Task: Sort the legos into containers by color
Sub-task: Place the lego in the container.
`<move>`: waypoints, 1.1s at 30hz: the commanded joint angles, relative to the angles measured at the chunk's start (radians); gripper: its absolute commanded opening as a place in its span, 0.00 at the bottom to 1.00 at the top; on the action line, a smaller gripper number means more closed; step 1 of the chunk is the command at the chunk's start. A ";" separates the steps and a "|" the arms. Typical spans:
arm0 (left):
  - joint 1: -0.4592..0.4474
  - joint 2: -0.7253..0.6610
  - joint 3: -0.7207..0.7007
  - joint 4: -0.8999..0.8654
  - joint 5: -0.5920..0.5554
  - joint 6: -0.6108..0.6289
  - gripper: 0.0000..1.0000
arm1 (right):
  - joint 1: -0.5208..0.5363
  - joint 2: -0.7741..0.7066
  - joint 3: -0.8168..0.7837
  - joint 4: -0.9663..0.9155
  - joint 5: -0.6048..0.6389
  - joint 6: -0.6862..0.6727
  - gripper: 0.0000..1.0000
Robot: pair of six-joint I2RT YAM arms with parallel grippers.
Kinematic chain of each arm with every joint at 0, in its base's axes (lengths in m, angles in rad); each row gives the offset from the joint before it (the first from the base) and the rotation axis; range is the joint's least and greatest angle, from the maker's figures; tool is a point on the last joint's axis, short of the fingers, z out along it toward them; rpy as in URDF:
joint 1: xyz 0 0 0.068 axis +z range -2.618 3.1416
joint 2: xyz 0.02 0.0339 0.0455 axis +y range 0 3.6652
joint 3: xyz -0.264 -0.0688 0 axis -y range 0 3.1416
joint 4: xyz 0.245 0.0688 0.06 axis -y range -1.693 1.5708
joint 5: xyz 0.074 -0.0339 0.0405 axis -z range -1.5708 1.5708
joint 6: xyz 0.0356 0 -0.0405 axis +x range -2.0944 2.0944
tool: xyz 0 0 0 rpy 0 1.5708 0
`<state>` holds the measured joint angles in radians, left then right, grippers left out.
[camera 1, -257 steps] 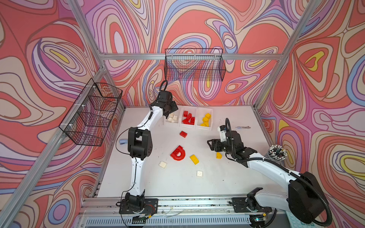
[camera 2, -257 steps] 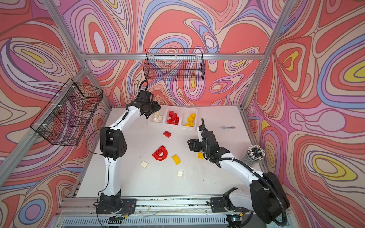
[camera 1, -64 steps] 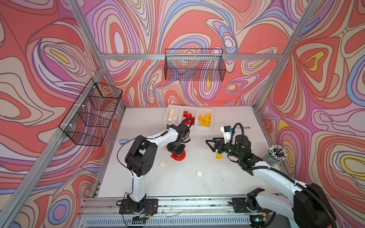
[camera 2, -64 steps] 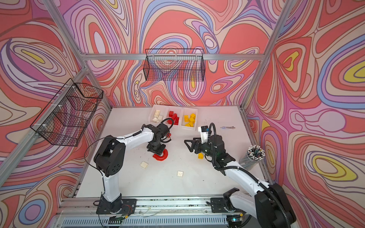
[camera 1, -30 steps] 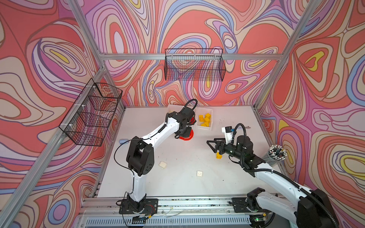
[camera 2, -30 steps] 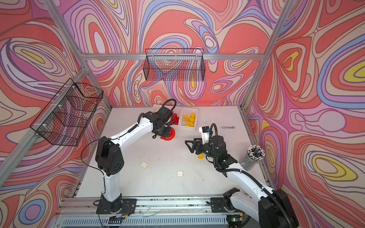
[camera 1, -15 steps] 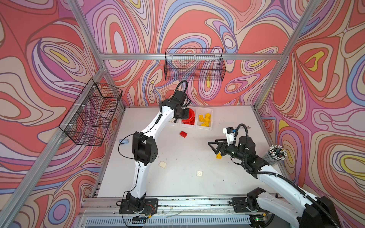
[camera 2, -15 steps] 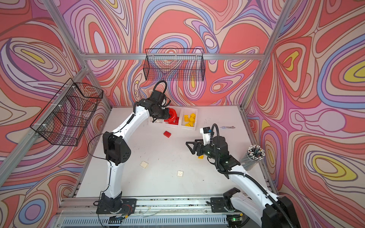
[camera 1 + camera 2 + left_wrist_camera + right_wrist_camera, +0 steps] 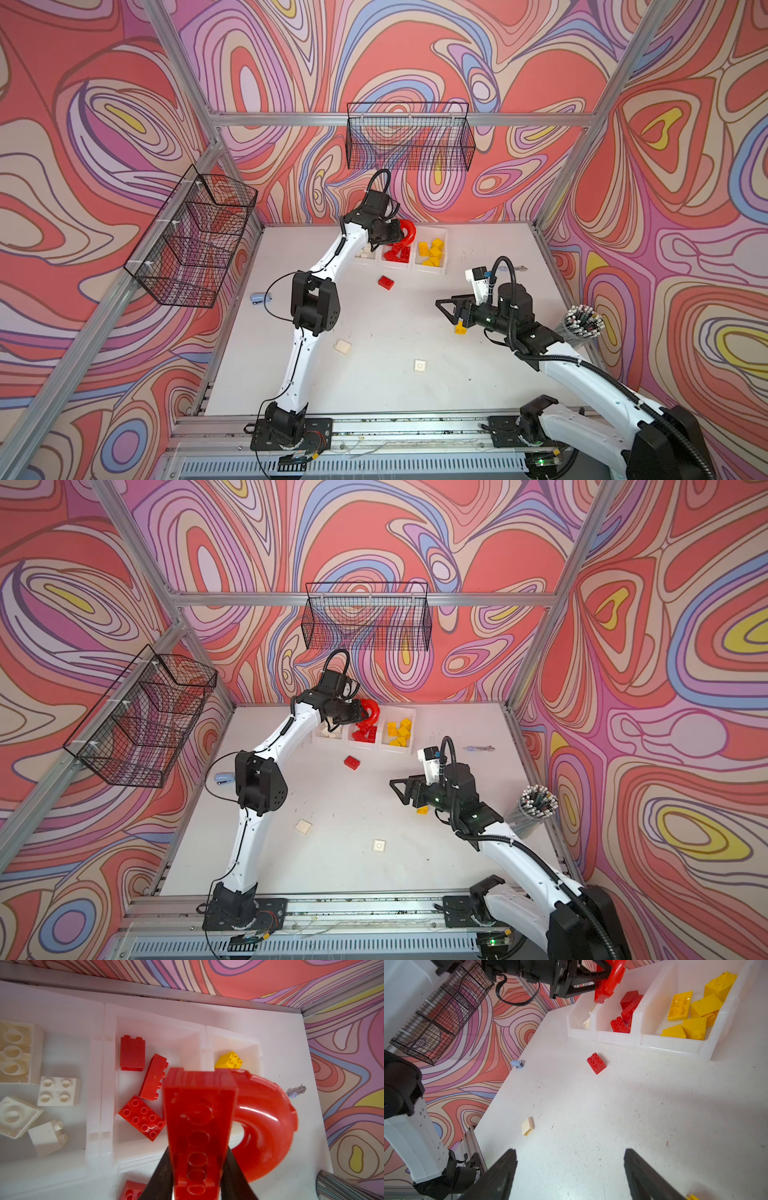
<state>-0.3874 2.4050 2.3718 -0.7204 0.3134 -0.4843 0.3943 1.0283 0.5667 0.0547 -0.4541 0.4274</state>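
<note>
left wrist: red arch [image 9: 264, 1122] partly hides yellow brick [image 9: 228, 1060].

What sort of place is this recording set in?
Probably a robotics lab test cell rather than a home or shop: an aluminium frame lined with swirl-printed wall panels, and a left arm and right arm mounted on a rail fronting a white table.

The arch piece [image 9: 406, 233] hangs above the row of bins [image 9: 670, 1045]; a brick [image 9: 386, 282] lies before them.
</note>
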 commanded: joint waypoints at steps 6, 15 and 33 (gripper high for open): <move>0.030 0.105 0.076 0.087 0.126 -0.088 0.28 | 0.001 0.016 0.041 -0.030 -0.010 -0.017 0.84; 0.029 0.112 0.083 0.087 0.110 -0.075 0.60 | 0.002 0.009 0.037 -0.043 -0.006 -0.021 0.85; 0.029 -0.045 0.081 0.016 0.044 -0.023 0.64 | 0.001 -0.053 0.060 -0.098 0.002 -0.026 0.84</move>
<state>-0.3573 2.4561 2.4275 -0.6651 0.3901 -0.5373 0.3943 0.9974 0.5945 -0.0200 -0.4568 0.4118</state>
